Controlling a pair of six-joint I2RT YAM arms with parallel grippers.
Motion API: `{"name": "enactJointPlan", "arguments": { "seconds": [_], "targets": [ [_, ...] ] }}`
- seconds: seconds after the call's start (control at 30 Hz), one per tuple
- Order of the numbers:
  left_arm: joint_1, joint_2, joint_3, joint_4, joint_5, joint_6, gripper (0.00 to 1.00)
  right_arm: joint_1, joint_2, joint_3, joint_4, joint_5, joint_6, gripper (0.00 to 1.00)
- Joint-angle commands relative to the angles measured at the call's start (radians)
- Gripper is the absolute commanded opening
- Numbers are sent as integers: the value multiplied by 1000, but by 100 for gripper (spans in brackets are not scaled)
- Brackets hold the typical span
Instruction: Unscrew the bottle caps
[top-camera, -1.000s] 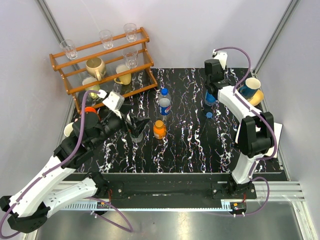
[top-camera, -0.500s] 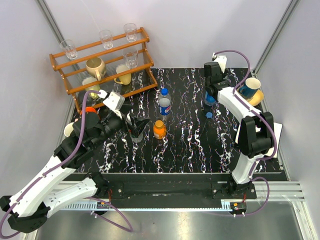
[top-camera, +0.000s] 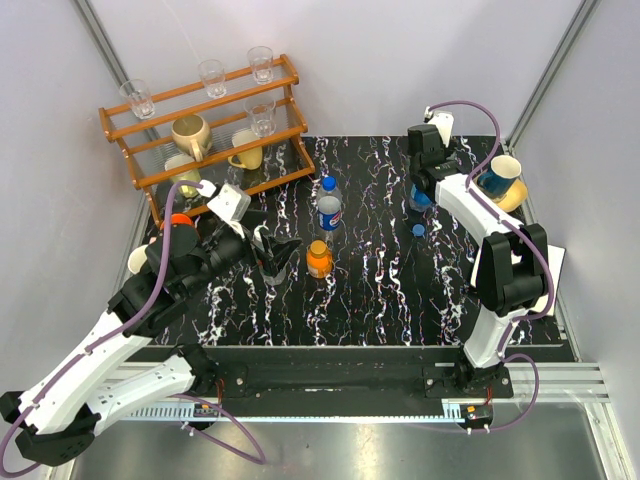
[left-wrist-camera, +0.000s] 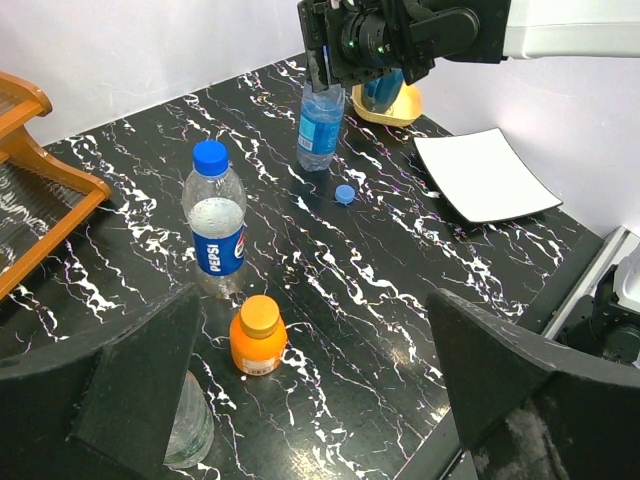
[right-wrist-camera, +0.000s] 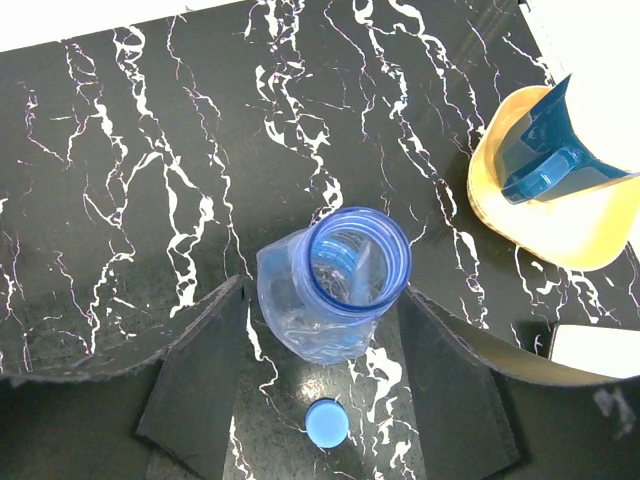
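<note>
right wrist: gripper (right-wrist-camera: 322, 292) wide, rnd bottle (right-wrist-camera: 300, 325)

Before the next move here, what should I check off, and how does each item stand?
1. Blue bottle uncapped: ok; mouth open, loose cap on the table.
2. Right gripper open: ok; fingers apart either side of the blue bottle.
3. Left gripper open: ok.
4. Pepsi bottle uncapped: not ok; cap on.
5. Orange bottle uncapped: not ok; cap on.
6. Clear bottle uncapped: cannot tell; top hidden.
</note>
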Motion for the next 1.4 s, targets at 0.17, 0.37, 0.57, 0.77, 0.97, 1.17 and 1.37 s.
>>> {"name": "enactJointPlan", "arguments": {
  "seconds": [0.17,0.37,0.57,0.77,0.97,1.17,1.37],
  "targets": [
    [4,-9,-11,42,20,-15,99,-3,-57,-8,15,-17,10,62],
    [4,-11,-11,42,25,-16,99,-4,-62,-10,15,-20,7,62],
    [4,-8,-13,42,26,-18,99,-3,-63,-10,16,-20,4,64],
    [4,-8,-10,41,28,-18,99,-3,-78,-7,7,-25,12,69],
    [3,-9,-5,35,29,-16,99,8,-163,8,-47,-69,42,77],
    [3,-6,-5,32,31,-15,99,100,-325,24,-105,-110,25,83],
    [1,-14,-34,27,-41,-29,99,249,-453,-22,-78,-448,33,84]
  ]
}}
